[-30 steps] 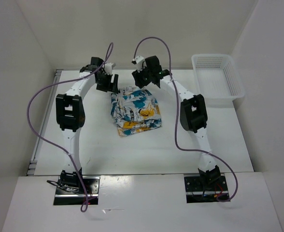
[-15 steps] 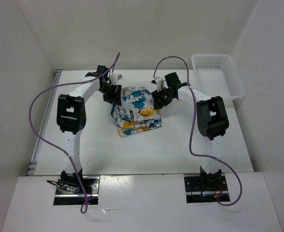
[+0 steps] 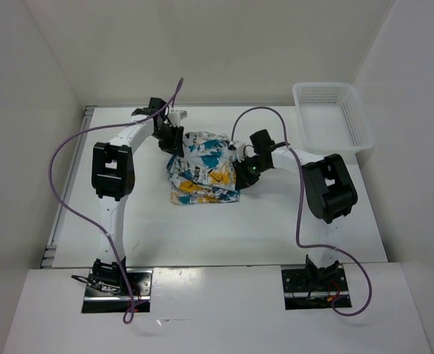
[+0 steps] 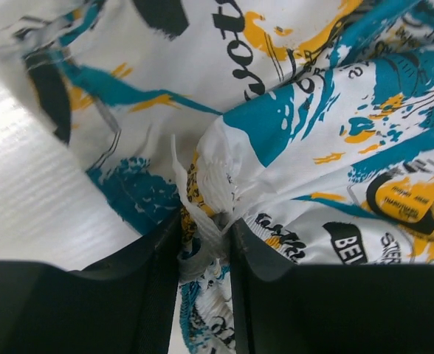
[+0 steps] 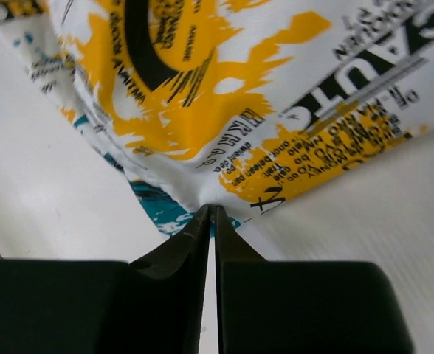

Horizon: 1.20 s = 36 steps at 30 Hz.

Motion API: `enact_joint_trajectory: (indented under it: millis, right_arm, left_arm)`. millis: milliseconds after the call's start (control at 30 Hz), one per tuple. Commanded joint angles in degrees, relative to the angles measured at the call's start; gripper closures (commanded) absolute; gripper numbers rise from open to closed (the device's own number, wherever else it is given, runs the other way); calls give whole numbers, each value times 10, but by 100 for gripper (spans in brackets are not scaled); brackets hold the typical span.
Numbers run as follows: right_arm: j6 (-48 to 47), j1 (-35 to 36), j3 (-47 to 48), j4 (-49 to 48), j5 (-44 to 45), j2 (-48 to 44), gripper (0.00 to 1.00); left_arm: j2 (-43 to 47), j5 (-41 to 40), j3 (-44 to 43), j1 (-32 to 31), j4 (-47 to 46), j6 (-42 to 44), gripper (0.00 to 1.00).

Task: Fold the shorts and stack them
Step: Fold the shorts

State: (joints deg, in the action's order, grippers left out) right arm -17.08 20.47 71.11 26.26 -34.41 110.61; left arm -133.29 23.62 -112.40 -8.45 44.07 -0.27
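The shorts lie bunched in the middle of the table, white with teal, yellow-orange and black print. My left gripper sits at their far left corner, and in the left wrist view its jaws are shut on a thick bunched fold of the shorts, gripper. My right gripper is at the near right edge; the right wrist view shows its tips pinched on the thin hem of the shorts.
A white mesh basket stands at the back right of the table. White walls close in the table on the left, back and right. Purple cables loop over both arms.
Both grippers have come down onto the shorts and closed on the fabric. The right arm swung from the far side to the near right edge, and the shorts have shifted slightly left and turned a little.
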Motion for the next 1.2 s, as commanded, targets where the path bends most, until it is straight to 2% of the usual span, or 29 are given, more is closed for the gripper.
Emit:
enact_joint_trajectory:
  millis: [0, 67, 133, 167, 233, 300, 400, 500, 567, 700, 1033, 1133, 1167]
  right_arm:
    - [-13, 19, -9, -9, -36, -40, 90]
    - [-43, 19, -3, 21, -36, -46, 86]
    - [-67, 19, 25, 27, -22, -52, 68]
    - [-67, 7, 40, 22, -22, -52, 67]
    - [-15, -30, 97, -12, -22, -47, 64]
    - [12, -46, 142, -33, -29, -18, 54]
    - [53, -46, 227, -63, -22, 40, 48]
    - [121, -46, 299, -88, -13, 101, 46]
    - [129, -46, 335, -94, 2, 140, 45]
    - [115, -46, 361, -89, 9, 179, 36]
    - [144, -46, 381, -111, 29, 247, 35]
    - [154, -46, 387, -123, 37, 253, 46]
    - [154, -46, 392, -130, 43, 259, 60]
  left_arm:
    - [-12, 2, -48, 3, -17, 3, 64]
    - [-12, 2, -54, 3, -22, 3, 64]
    - [-12, 2, -61, 3, -22, 3, 64]
    - [-12, 2, -61, 3, -22, 3, 62]
    - [-12, 2, -61, 3, -22, 3, 62]
    - [-12, 2, -61, -3, -22, 3, 62]
    - [-7, 2, -55, -3, -22, 3, 60]
    - [-1, -9, -49, -3, -22, 3, 60]
    - [-1, -9, -41, -3, -22, 3, 59]
    - [4, -22, -28, -8, -28, 3, 59]
    - [4, -27, -15, -18, -28, 3, 57]
    - [4, -27, -9, -18, -28, 3, 57]
    - [4, -27, -9, -18, -28, 3, 57]
